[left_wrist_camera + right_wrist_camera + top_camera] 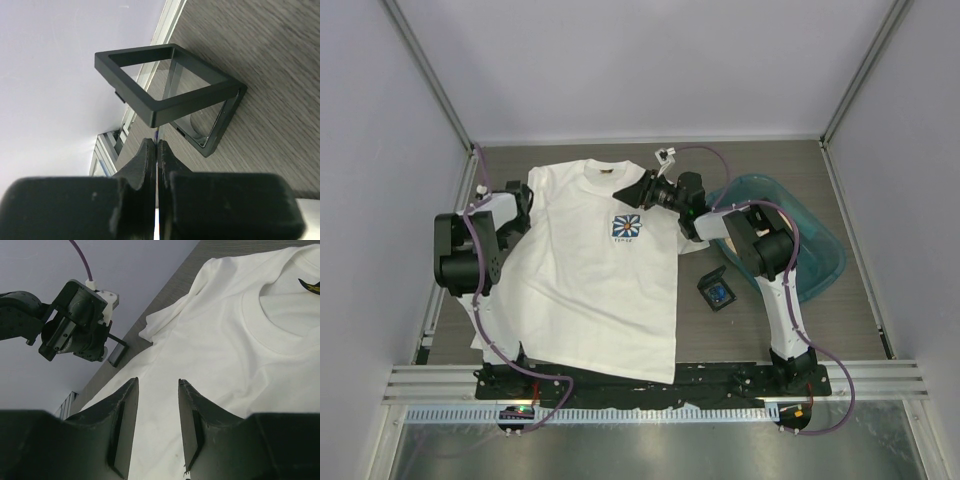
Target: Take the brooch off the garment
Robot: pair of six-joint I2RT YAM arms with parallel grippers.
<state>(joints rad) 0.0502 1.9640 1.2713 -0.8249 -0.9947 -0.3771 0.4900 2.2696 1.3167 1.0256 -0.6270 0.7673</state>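
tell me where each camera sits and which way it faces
Top: above and behind the bases, looking down on the table; shirt in the middle, left arm and right arm show.
Left wrist: low over the table, facing an open black box near the wall; its shut jaws show.
Right wrist: over the shirt's collar end, facing across it to the left arm; its open jaws show.
Shared: top and right wrist both show the shirt and left arm.
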